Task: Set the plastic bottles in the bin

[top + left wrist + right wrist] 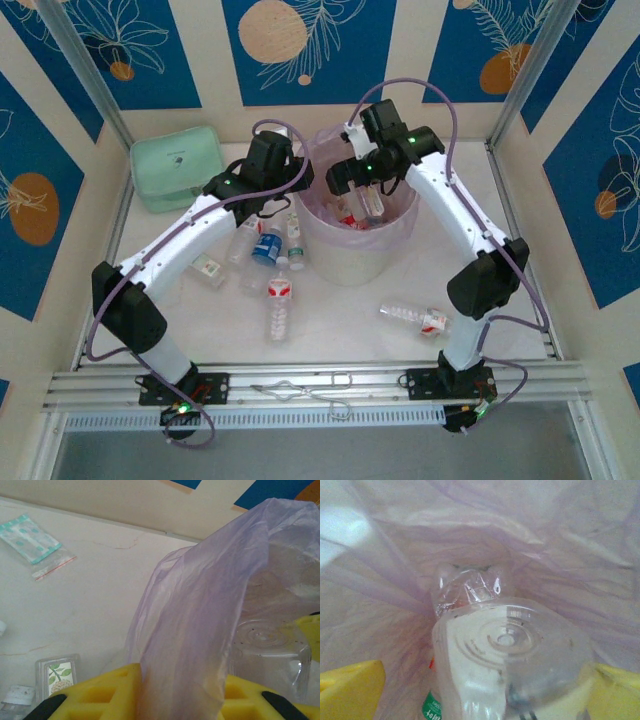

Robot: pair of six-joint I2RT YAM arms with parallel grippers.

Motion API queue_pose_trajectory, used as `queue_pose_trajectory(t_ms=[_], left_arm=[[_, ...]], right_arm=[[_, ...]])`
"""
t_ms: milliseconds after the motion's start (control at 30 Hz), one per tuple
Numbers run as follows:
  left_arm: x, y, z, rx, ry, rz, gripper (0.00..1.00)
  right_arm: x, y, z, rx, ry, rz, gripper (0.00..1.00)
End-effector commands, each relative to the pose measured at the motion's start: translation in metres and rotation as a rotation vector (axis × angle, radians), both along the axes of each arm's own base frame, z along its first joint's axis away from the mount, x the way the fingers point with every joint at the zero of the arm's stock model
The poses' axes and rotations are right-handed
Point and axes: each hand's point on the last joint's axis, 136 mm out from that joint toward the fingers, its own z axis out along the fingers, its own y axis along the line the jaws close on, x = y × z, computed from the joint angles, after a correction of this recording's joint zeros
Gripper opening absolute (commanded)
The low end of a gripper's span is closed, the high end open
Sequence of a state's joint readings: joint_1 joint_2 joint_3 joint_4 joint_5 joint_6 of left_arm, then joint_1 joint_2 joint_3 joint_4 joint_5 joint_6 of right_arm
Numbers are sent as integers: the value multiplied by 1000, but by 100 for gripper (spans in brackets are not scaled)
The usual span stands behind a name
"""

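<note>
We see a plastic bottle (515, 655) over the bin (352, 262) at centre far, right gripper (485, 692) jaws spread wide beside it, left wrist view revealing left gripper (182, 697) clamped on the pink bag (200, 605), overhead adding loose bottles (278, 300) near-left.

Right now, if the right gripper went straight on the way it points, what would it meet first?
Probably the clear plastic bottle at its fingers, base toward the camera; behind that, the pink bag lining the bin.
</note>
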State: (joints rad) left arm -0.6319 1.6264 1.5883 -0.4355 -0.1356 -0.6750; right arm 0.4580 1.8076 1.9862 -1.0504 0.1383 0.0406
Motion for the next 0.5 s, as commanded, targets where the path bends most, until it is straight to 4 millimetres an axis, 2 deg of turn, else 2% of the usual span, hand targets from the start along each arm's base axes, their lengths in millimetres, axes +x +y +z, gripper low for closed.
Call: queue_pose_trajectory(t_ms=[0,100,167,300,467], left_arm=[[2,5,1,13,5,4,29],[1,6,1,15,2,5,29],[1,5,2,14,2,3,29],[1,5,4,12,0,2,30],[1,5,3,10,4,2,29]], right_arm=[[-15,-7,39,28,-64,4,99],[-17,-12,54,35,-97,-19,100],[-20,-17,52,13,-84,-31,95],[-28,-30,39,-63,-41,-52,81],[-35,-36,23,-85,-14,-62,59]])
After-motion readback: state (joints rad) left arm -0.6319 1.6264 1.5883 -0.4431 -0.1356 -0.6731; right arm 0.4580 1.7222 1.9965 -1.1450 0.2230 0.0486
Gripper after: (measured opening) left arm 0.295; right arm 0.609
